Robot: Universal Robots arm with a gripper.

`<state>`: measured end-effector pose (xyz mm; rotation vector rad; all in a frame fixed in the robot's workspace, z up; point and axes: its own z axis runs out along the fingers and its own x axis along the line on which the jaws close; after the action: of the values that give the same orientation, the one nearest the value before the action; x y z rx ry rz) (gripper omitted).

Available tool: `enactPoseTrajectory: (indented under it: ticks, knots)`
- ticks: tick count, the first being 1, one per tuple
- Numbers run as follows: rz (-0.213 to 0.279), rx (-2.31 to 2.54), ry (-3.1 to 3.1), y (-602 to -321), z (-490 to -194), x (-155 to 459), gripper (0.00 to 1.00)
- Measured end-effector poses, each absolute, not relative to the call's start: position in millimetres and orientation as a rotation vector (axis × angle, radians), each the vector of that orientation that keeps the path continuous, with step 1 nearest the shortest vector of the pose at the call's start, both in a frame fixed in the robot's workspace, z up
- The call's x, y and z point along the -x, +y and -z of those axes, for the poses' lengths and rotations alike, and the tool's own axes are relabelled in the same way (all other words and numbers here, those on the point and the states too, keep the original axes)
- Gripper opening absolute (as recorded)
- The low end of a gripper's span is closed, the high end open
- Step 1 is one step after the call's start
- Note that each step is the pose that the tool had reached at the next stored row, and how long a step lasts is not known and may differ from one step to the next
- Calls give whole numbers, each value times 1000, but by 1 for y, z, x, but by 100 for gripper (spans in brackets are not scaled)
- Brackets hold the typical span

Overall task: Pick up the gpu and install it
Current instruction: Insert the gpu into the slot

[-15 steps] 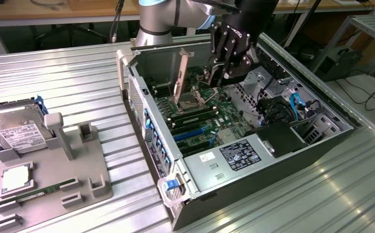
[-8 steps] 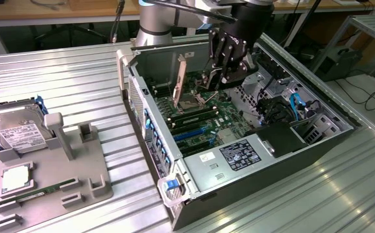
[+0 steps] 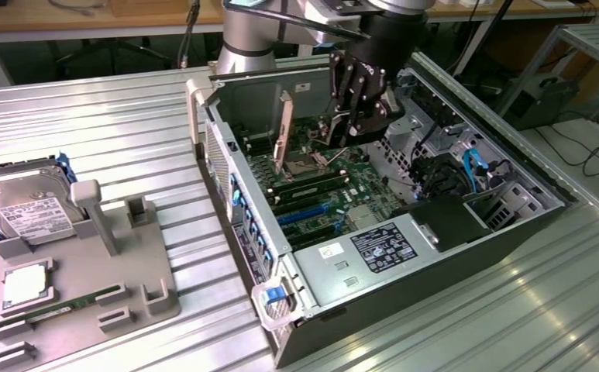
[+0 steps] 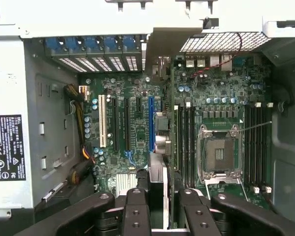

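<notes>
End effector (image 3: 353, 124) clamped on thin flat gpu (image 4: 168, 128), edge-on above green motherboard (image 4: 132, 128)

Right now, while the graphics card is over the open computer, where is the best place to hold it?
By its upper edge, coming from above and pinching the two flat faces, as the gripper does. The gpu stands on edge, thin and flat, so this probably leaves its lower edge free to meet the slots on the motherboard.

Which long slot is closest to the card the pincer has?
The blue slot, right alongside the gpu in the pincer. The white slot and black slots lie farther off.
</notes>
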<state>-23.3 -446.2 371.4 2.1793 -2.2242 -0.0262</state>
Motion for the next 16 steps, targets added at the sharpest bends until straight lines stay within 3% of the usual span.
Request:
enactPoseTrajectory:
  ticks: [16]
  knots:
    - [32, -2178, -2231, -445, -341, 32, 28]
